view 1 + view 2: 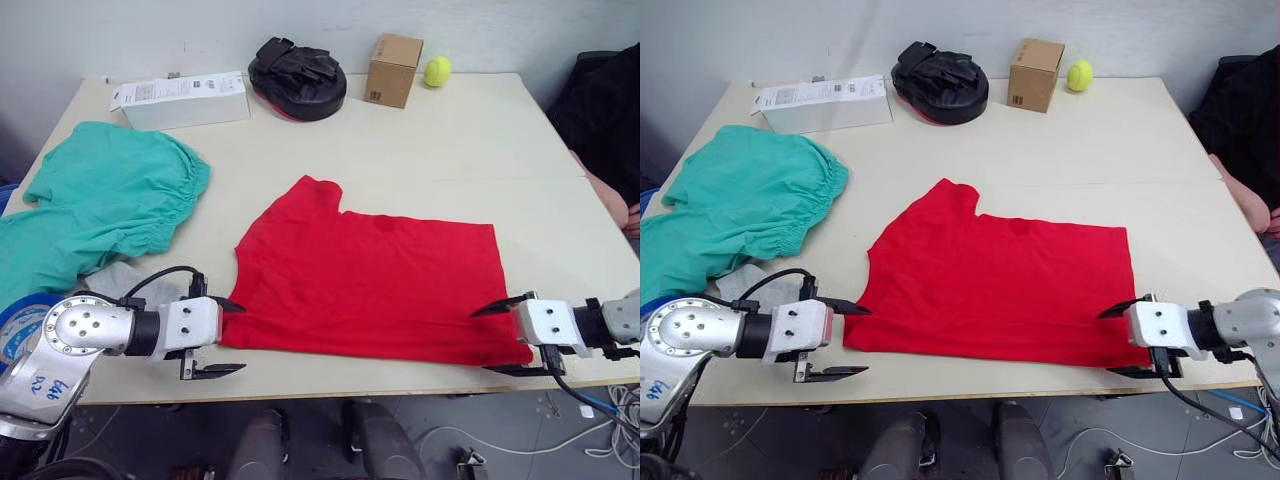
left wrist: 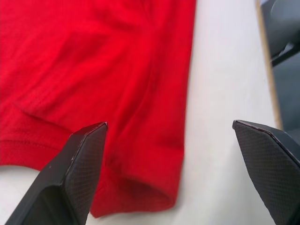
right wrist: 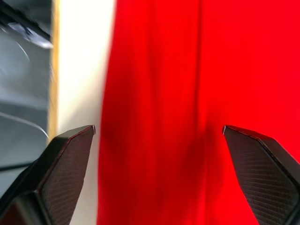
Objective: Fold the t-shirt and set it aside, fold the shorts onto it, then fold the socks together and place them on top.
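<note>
Left gripper (image 1: 226, 337), right gripper (image 1: 500, 338): jaws wide at t-shirt (image 1: 370, 280) near corners; box label (image 1: 180, 89) print unreadable.

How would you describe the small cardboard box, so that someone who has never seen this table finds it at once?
Start at the far edge of the pale table, the side by the wall. The small cardboard box stands there, between a black padded mitt and a yellow tennis ball. It is the one brown cube; the other box, further left, is white, long and flat.
</note>
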You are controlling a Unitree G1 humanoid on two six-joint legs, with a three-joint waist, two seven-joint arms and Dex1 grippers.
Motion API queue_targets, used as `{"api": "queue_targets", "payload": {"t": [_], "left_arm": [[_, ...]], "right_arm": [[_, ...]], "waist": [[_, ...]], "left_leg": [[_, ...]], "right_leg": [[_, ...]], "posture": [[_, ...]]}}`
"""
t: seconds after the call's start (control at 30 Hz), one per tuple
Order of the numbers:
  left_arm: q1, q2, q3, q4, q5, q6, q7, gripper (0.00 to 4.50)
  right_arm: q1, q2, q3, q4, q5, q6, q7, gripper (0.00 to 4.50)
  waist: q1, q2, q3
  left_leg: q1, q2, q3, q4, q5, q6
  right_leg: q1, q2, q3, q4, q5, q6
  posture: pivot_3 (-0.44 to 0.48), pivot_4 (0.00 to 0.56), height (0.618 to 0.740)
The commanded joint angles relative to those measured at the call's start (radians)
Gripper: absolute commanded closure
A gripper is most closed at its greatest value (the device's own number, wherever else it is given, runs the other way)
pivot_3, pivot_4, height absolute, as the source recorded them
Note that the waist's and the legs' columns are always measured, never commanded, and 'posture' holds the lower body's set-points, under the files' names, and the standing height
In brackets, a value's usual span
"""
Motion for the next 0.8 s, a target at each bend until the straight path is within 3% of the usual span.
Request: {"api": "queue_targets", "payload": {"t": [0.03,0.27,0.5,0.6,0.7,0.8], "left_arm": [[-0.012,-0.013,-0.021,0.021,0.05,-0.065,0.026,0.0],[-0.005,-0.033,-0.043,0.048,0.091,-0.113,0.052,0.0],[0.013,-0.045,-0.03,0.032,0.069,-0.104,0.054,0.0],[0.009,-0.051,-0.032,0.034,0.072,-0.107,0.06,0.0],[-0.003,-0.058,-0.04,0.043,0.081,-0.106,0.07,0.0],[-0.024,-0.068,-0.052,0.067,0.096,-0.107,0.077,0.0]], "right_arm": [[0.032,-0.036,-0.053,0.068,-0.032,-0.114,-0.024,0.01],[0.028,-0.027,-0.06,0.153,-0.086,-0.26,-0.129,0.01],[0.151,-0.031,-0.151,0.098,-0.017,-0.304,-0.156,0.01],[0.191,-0.021,-0.154,0.08,-0.038,-0.312,-0.182,0.66],[0.206,-0.015,-0.142,0.059,-0.058,-0.305,-0.209,1.7],[0.205,-0.01,-0.126,0.053,-0.074,-0.292,-0.233,1.7]], "waist": [[0.0,0.0,0.0],[-0.004,-0.001,0.0],[0.001,-0.002,-0.001],[0.0,-0.002,-0.001],[-0.003,-0.002,-0.001],[-0.003,-0.002,-0.001]], "left_leg": [[0.001,0.0,0.0,0.0,0.0,0.0],[0.005,0.001,0.002,0.001,0.0,0.0],[0.005,0.0,0.002,0.002,0.001,0.001],[0.005,0.001,0.001,0.001,0.001,0.001],[0.005,0.001,0.002,0.002,0.001,0.001],[0.005,0.001,0.002,0.002,0.001,0.001]], "right_leg": [[0.001,0.0,0.0,0.0,0.0,0.0],[0.005,0.001,0.002,0.0,0.001,0.002],[0.006,0.0,0.003,0.0,0.001,0.002],[0.006,0.0,0.002,0.0,0.001,0.002],[0.006,0.001,0.002,0.0,0.001,0.002],[0.006,0.001,0.002,0.0,0.001,0.002]], "posture": [[0.0,0.15,0.74],[0.0,0.15,0.74],[0.0,0.15,0.74],[0.0,0.15,0.74],[0.0,0.15,0.74],[0.0,0.15,0.74]]}}
